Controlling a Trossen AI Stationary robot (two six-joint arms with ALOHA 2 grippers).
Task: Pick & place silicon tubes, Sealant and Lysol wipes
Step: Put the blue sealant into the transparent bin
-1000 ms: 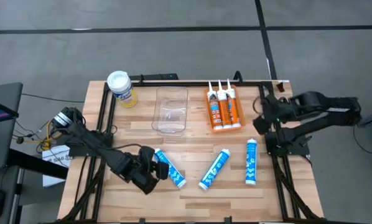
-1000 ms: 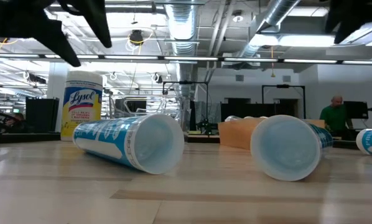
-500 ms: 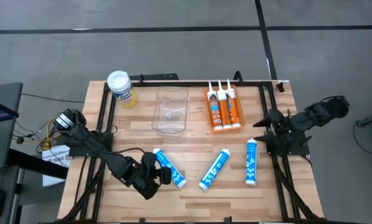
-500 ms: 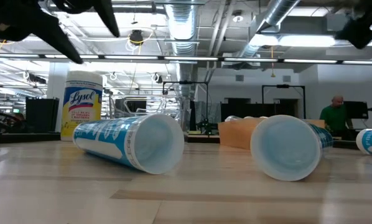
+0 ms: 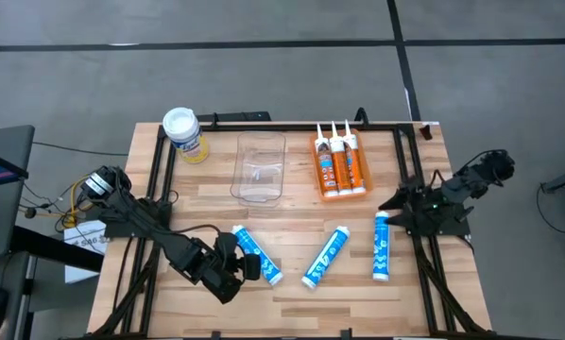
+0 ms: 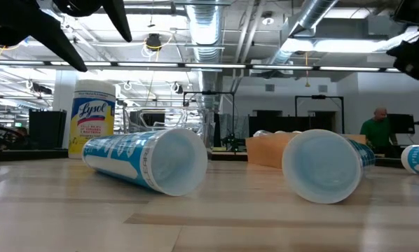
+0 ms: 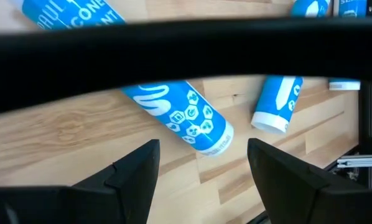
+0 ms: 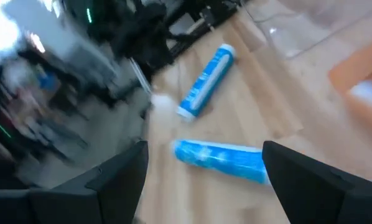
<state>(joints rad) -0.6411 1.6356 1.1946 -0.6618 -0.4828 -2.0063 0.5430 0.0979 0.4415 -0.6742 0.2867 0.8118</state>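
Note:
Three blue-and-white silicone tubes lie on their sides on the wooden table: left (image 5: 256, 255), middle (image 5: 325, 256) and right (image 5: 381, 246). A pack of three orange sealant tubes (image 5: 339, 163) lies at the far side. The Lysol wipes canister (image 5: 183, 134), with a white lid and yellow label, stands upright at the far left (image 6: 92, 115). My left gripper (image 5: 238, 266) is open above the left tube (image 7: 180, 112), touching nothing. My right gripper (image 5: 389, 203) is open above the far end of the right tube (image 8: 220, 160), touching nothing.
A clear plastic bin (image 5: 259, 168) stands at the far middle, between the Lysol canister and the sealant pack. Black frame rails (image 5: 424, 255) run along the table's left, right and far edges. Another black rail runs along the near edge.
My right arm has swung in from the table's right edge, bringing its gripper toward the near edge and the right blue tube. My left gripper has shifted slightly toward the near edge beside the left tube. No tube has moved.

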